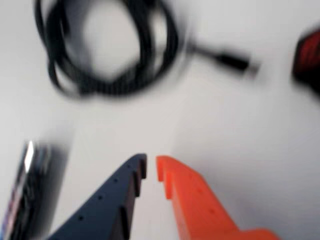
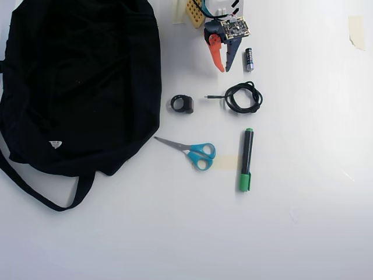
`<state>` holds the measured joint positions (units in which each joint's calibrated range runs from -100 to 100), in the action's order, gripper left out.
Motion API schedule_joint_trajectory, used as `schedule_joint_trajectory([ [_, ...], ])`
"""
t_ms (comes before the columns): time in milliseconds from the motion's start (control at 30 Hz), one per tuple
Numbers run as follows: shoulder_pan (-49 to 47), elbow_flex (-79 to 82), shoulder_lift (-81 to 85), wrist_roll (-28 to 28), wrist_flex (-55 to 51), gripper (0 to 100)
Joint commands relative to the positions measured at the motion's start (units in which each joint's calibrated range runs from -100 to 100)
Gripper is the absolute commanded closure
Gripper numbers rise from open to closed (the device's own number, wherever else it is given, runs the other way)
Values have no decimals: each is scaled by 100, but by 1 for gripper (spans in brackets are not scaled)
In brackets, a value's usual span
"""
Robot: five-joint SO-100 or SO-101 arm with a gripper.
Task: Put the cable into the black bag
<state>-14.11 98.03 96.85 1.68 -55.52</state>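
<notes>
Item 1: cable [image 2: 243, 97], coiled flat, plug end toward ring clip [image 2: 182, 104]. Gripper [image 2: 224, 69] nearly closed, empty, apparently poised just short. Black bag [image 2: 76, 81] well apart, awaiting delivery.

— Where is the arm in the overhead view?

— It comes in from the top edge, at about twelve o'clock, slightly right of centre. The gripper [image 2: 224, 70] points down toward six o'clock, with a bare circuit board showing on the wrist.

— And the fingers?

— One orange, one dark blue. In the overhead view the orange finger [image 2: 216, 57] sits toward nine o'clock and the dark one toward three. In the blurred wrist view the gripper [image 1: 151, 167] rises from six o'clock, its tips close together with only a narrow gap between them, gripping nothing.
</notes>
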Motion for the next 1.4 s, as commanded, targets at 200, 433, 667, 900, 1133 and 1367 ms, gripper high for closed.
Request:
schedule_joint_trajectory([
  [200,-25,-792,-1975,-37,3597,98],
  [433,-123,-2157,-4016,-27,5681,98],
  [667,-63,-3972,-5676,-22,6043,98],
  [900,199,-5464,-6880,20,5991,98],
  [1133,341,-6452,-7726,36,5982,98],
  [1367,386,-7423,-8473,303,5879,98],
])
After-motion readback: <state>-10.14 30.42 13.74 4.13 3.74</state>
